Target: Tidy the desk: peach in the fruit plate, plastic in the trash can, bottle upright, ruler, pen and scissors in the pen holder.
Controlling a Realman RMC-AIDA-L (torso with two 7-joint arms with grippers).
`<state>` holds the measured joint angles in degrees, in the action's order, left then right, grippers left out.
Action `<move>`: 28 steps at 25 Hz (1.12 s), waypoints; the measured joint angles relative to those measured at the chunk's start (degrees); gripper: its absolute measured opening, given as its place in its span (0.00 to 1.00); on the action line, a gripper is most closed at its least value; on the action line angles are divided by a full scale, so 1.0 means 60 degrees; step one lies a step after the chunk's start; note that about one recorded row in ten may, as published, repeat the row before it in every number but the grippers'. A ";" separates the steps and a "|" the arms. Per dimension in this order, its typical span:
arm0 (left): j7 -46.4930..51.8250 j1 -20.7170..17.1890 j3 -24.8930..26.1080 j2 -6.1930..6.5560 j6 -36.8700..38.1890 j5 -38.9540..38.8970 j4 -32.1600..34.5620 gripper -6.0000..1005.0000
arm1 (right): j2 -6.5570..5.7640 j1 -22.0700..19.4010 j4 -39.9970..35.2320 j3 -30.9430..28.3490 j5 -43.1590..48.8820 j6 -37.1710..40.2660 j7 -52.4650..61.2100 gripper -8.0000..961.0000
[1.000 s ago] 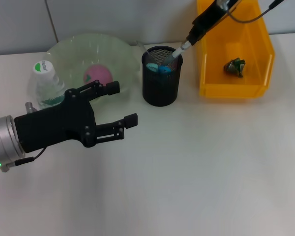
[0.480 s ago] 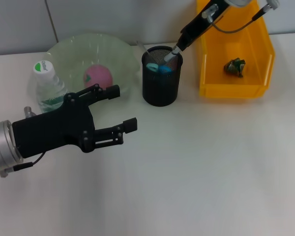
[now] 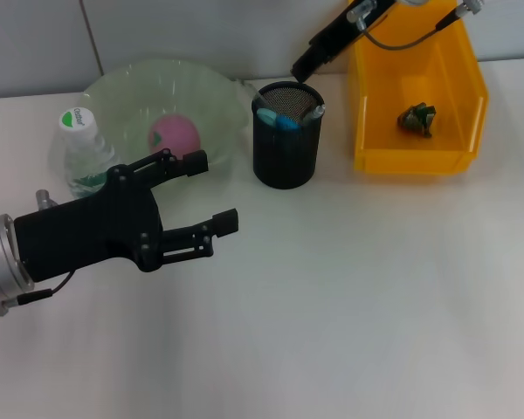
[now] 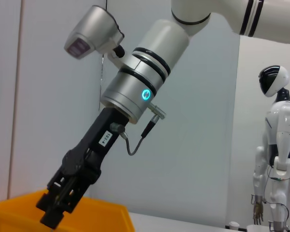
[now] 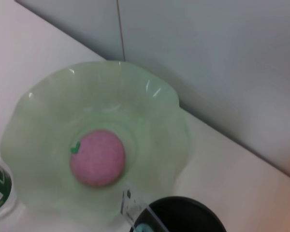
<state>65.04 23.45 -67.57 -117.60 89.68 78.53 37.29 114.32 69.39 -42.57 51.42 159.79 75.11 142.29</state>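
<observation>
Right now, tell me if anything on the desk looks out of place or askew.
Nothing stands out. The pink peach sits in the pale green fruit plate, the clear plastic bottle stands upright, the crumpled plastic scrap lies in the yellow bin, and the black mesh pen holder is upright.

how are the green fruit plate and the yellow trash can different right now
The fruit plate is round, pale translucent green with a wavy rim; the trash can is a rectangular, opaque yellow bin with straight walls. The plate holds a pink peach; the can holds a small dark crumpled piece of plastic. The plate sits left of the black pen holder, the can right of it. Both rest on the white desk at its far edge.
</observation>
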 joint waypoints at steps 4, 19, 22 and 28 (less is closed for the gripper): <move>0.0025 0.0003 -0.0007 0.0014 0.0017 0.0019 -0.0008 0.86 | 0.0520 -0.0811 -0.1600 -0.0010 -0.0338 -0.0004 -0.0288 0.61; 0.0067 -0.0114 -0.0089 -0.0053 0.0041 0.0022 -0.0367 0.86 | 0.0768 -0.7765 -0.4120 0.0936 -1.2417 0.0397 -0.6579 0.75; 0.0053 -0.0064 -0.0099 -0.0055 0.0038 0.0021 -0.0579 0.86 | 0.0734 -0.8248 -0.2812 0.0320 -1.3015 0.1836 -0.8073 0.75; -0.0015 -0.0039 -0.0278 -0.0043 0.0111 0.0324 -0.0767 0.86 | 0.0143 -0.8311 0.0706 -0.0406 -1.2947 0.4294 -1.0769 0.75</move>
<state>64.94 23.22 -69.24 -117.86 90.35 80.47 32.69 115.18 19.53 -38.33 48.98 82.11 100.88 77.68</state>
